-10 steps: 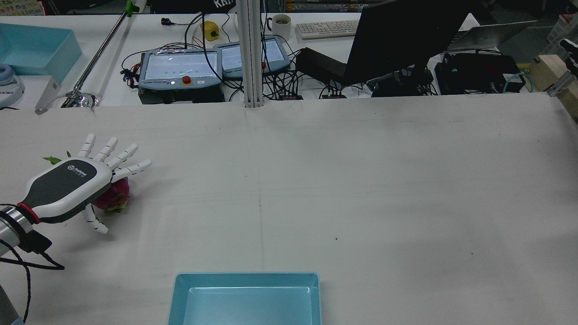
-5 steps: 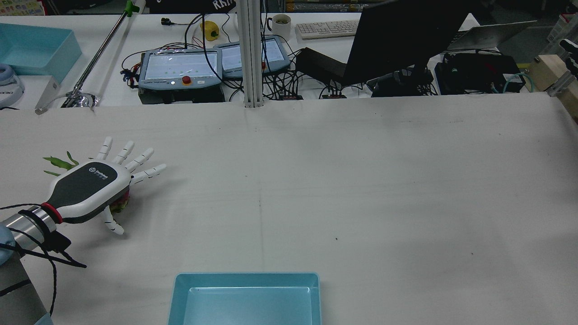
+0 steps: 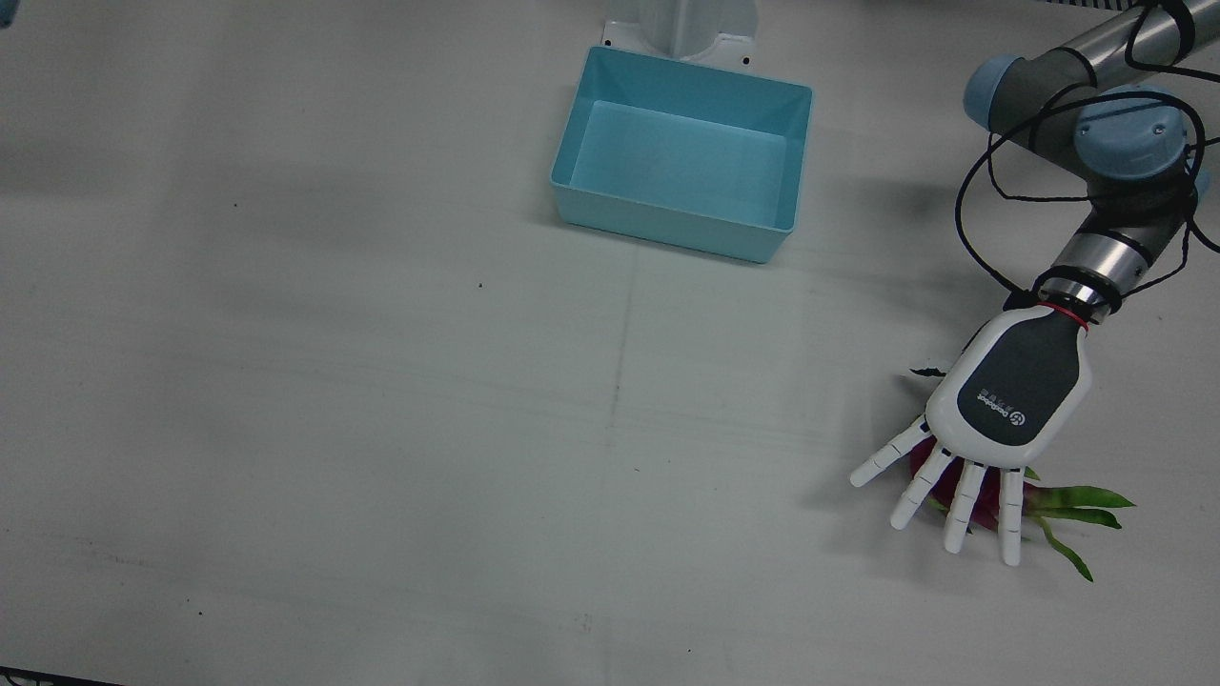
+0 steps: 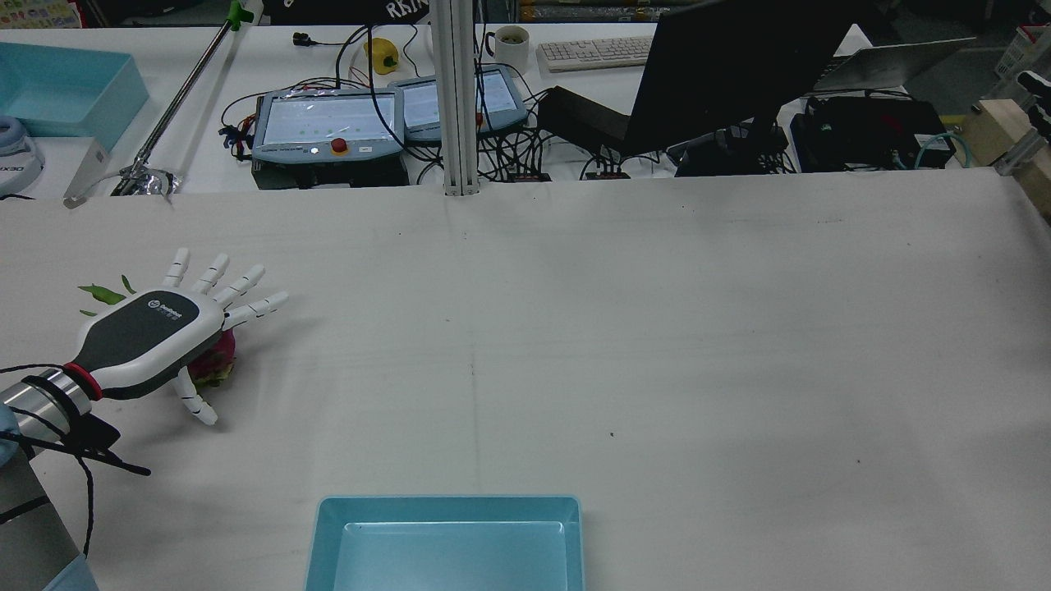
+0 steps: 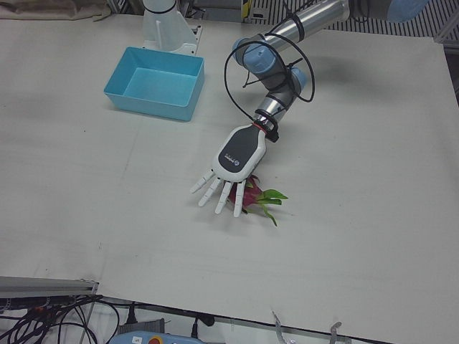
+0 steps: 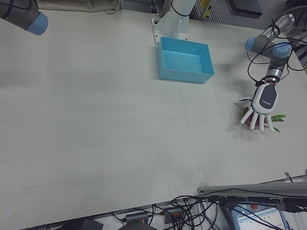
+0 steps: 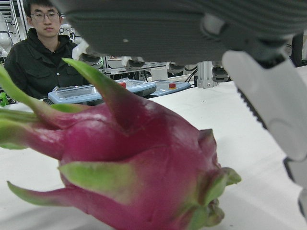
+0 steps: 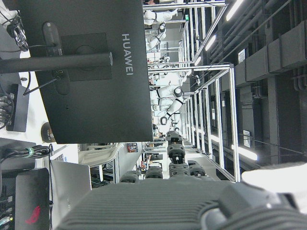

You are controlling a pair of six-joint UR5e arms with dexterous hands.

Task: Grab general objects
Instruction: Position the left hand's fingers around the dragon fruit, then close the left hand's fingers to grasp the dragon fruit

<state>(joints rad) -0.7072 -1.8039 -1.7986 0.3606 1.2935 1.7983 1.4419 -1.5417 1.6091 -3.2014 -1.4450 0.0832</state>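
White cloth covers the wide table [image 3: 381, 429], with an empty blue bin [image 3: 682, 152] near the robot's side. Near the table's left edge, the left hand [image 3: 1001, 410] hovers palm-down over a pink dragon fruit [image 5: 252, 195], fingers [image 3: 961, 495] spread and gripping nothing. Over the last second the hand slid forward across the fruit, then drew back slightly, so more pink shows beneath the palm. It seems to be centring before closing. The right hand holds nothing visible, away from the table.
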